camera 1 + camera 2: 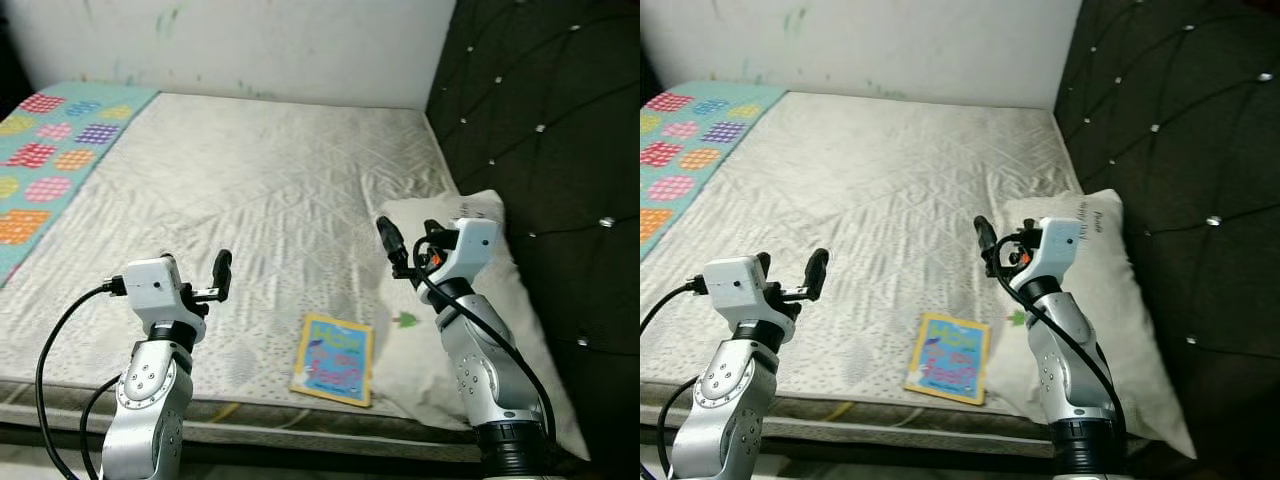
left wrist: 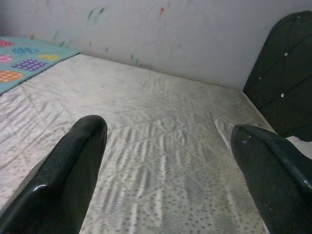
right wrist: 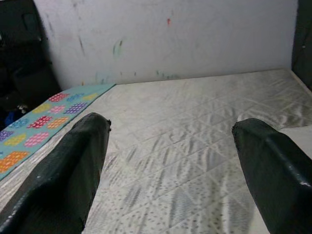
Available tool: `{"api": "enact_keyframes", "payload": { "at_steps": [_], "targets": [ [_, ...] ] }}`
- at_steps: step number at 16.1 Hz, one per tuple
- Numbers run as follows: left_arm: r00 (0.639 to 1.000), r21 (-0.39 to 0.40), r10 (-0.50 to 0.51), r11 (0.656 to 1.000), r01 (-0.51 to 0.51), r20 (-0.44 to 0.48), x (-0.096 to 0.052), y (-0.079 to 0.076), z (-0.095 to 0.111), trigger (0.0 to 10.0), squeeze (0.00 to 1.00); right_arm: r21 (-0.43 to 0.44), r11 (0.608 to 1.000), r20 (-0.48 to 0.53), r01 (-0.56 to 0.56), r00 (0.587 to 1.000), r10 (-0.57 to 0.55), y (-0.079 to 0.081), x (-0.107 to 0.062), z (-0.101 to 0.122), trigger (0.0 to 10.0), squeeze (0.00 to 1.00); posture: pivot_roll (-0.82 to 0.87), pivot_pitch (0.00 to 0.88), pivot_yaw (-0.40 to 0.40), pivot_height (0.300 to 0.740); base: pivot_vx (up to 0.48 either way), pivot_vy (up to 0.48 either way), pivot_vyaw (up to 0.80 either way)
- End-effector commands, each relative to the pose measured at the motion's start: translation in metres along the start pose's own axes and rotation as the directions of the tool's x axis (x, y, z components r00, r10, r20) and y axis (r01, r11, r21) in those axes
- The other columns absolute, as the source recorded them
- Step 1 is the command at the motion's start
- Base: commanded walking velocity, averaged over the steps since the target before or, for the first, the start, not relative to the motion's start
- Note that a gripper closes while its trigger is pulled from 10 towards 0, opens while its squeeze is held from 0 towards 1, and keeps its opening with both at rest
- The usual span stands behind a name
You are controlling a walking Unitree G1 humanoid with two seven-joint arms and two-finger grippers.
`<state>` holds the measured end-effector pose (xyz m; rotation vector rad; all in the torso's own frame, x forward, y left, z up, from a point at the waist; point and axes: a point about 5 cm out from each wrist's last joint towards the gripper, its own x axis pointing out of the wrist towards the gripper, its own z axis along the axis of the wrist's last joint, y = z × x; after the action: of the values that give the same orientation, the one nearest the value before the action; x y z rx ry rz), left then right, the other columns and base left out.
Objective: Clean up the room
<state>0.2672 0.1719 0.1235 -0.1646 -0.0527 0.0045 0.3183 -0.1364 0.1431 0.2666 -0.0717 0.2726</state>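
Book lies untouched; left gripper and right gripper gape empty.

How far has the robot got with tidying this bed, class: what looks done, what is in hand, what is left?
Done: nothing clearly. The mattress is mostly bare. In hand: nothing. The left gripper and right gripper hover open above the bed. Left: the book lies flat near the front edge beside the pillow, and the patterned blanket lies along the far left side.
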Motion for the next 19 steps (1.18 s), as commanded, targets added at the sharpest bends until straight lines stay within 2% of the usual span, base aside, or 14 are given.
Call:
{"api": "enact_keyframes", "payload": {
  "at_steps": [1, 11, 16, 19],
  "targets": [
    [1.000, 0.003, -0.002, 1.000, 0.002, 0.000, 0.0011, 0.0006, 0.0009, 10.0, 0.00, -0.006, 1.000, -0.008, 0.004, 1.000, -0.005, -0.0026, -0.0013, -0.0017, 10.0, 0.00, 0.04, 0.000, -0.027, 0.740, 0.000, 0.382, 0.00],
    [1.000, -0.002, 0.001, 1.000, -0.001, -0.005, 0.0008, 0.0005, 0.0004, 10.0, 0.00, -0.023, 1.000, -0.022, -0.004, 1.000, 0.004, -0.0026, -0.0042, -0.0061, 10.0, 0.00, 0.04, 0.000, -0.026, 0.740, 0.000, 0.408, 0.00],
    [1.000, -0.005, 0.003, 1.000, -0.003, -0.006, 0.0003, -0.0002, -0.0003, 10.0, 0.00, -0.038, 0.999, -0.024, -0.009, 1.000, 0.008, -0.0035, -0.0058, -0.0063, 10.0, 0.00, 0.03, 0.000, -0.030, 0.740, 0.000, 0.480, 0.48],
    [1.000, 0.008, 0.006, 1.000, -0.007, 0.011, 0.0004, 0.0001, 0.0011, 10.0, 0.00, -0.046, 0.999, -0.031, -0.012, 0.999, 0.011, -0.0044, -0.0057, -0.0073, 10.0, 0.00, 0.03, 0.000, -0.033, 0.740, 0.000, 0.290, 0.00]
  ]
}}
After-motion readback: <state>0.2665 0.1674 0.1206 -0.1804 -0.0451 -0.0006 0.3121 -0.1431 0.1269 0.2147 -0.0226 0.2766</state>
